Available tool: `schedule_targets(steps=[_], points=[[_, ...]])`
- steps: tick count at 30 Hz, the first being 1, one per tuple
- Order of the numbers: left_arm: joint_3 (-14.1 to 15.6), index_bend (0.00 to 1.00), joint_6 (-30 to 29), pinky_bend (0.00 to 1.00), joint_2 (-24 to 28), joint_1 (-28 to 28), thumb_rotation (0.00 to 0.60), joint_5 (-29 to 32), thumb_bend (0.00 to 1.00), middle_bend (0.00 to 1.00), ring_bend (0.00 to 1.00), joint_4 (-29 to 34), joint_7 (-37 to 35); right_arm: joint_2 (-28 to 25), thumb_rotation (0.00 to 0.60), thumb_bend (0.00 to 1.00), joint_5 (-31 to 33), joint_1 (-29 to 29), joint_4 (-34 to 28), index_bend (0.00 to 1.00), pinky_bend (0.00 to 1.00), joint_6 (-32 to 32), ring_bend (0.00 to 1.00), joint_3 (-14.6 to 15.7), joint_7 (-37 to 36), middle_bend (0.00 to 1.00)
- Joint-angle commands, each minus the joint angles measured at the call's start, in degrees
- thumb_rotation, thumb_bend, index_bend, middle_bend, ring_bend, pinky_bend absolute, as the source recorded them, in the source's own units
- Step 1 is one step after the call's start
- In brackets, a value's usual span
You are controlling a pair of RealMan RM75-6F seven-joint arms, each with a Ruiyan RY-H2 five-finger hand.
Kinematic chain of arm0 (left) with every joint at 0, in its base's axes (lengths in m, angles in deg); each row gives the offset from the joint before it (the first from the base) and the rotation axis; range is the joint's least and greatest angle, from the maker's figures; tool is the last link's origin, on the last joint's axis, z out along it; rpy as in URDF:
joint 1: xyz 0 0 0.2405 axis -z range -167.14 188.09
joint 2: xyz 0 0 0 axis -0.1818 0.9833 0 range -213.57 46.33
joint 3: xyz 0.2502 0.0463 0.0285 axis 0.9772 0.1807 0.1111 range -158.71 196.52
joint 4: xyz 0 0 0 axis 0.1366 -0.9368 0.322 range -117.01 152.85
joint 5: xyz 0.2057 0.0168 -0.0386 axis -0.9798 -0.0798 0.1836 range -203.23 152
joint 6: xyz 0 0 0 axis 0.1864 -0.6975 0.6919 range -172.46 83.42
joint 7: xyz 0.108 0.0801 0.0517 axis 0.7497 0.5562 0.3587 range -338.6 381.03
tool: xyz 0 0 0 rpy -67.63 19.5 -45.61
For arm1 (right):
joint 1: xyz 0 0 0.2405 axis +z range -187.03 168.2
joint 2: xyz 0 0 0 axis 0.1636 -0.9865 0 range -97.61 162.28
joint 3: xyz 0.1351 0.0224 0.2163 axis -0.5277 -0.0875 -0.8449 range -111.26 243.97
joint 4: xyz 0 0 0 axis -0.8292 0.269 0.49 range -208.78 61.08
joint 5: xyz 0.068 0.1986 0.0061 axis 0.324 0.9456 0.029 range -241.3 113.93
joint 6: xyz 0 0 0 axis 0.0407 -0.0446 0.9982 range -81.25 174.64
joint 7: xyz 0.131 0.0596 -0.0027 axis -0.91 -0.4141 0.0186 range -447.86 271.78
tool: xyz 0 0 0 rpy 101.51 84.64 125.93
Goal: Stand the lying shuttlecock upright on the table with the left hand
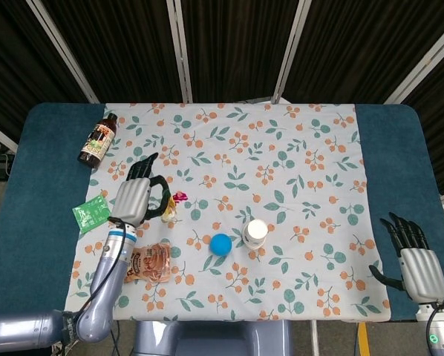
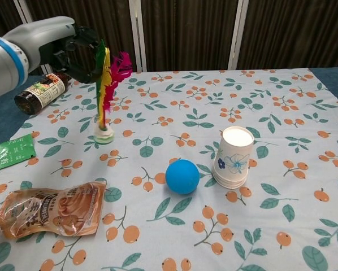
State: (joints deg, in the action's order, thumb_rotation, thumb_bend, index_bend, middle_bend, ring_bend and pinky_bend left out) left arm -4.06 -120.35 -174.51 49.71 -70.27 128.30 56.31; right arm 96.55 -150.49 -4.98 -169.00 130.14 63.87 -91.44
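A: Where's the feathered shuttlecock with green, yellow and pink plumes (image 2: 105, 84)?

B: Upright above the floral tablecloth (image 2: 282, 113), base down, its feathers pinched by the grey left hand (image 1: 135, 196). The right hand (image 1: 413, 256) rests with fingers spread, holding nothing

A: Containers?

B: White paper cup (image 2: 233, 157) upside down at three o'clock of the blue ball (image 2: 182, 176). The brown bottle (image 2: 40, 91) lies flat at ten o'clock; its label's unreadable

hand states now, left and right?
Left robot hand: holding the feather shuttlecock by its feathers, upright.
Right robot hand: open, holding nothing.
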Motion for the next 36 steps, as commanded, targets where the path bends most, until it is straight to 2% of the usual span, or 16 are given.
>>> schedule_targets(steps=[1, 14, 32, 36], points=[[2.21, 0.6, 0.3, 0.0, 2.48, -2.19, 0.6, -0.66, 0.53, 0.0, 0.0, 1.78, -2.87, 0.06, 0.6, 0.14, 0.06, -0.01, -0.01, 0.1, 0.0, -0.01, 0.0, -0.01, 0.18, 0.0], [6.14, 0.6, 2.24, 0.0, 3.71, -3.77, 0.6, -2.81, 0.53, 0.0, 0.0, 0.02, -7.88, 0.11, 0.6, 0.14, 0.35, -0.01, -0.16, 0.1, 0.0, -0.15, 0.0, -0.07, 0.44, 0.0], [7.48, 0.59, 3.35, 0.0, 0.74, -3.26, 0.6, -2.39, 0.53, 0.0, 0.0, -3.06, -10.24, 0.08, 0.6, 0.14, 0.17, -0.01, -0.13, 0.1, 0.0, -0.12, 0.0, -0.02, 0.46, 0.0], [7.97, 0.55, 3.44, 0.0, 0.65, -3.46, 0.6, -2.5, 0.52, 0.0, 0.0, -3.32, -10.59, 0.07, 0.6, 0.14, 0.23, -0.04, -0.13, 0.1, 0.0, -0.11, 0.0, -0.03, 0.45, 0.0]])
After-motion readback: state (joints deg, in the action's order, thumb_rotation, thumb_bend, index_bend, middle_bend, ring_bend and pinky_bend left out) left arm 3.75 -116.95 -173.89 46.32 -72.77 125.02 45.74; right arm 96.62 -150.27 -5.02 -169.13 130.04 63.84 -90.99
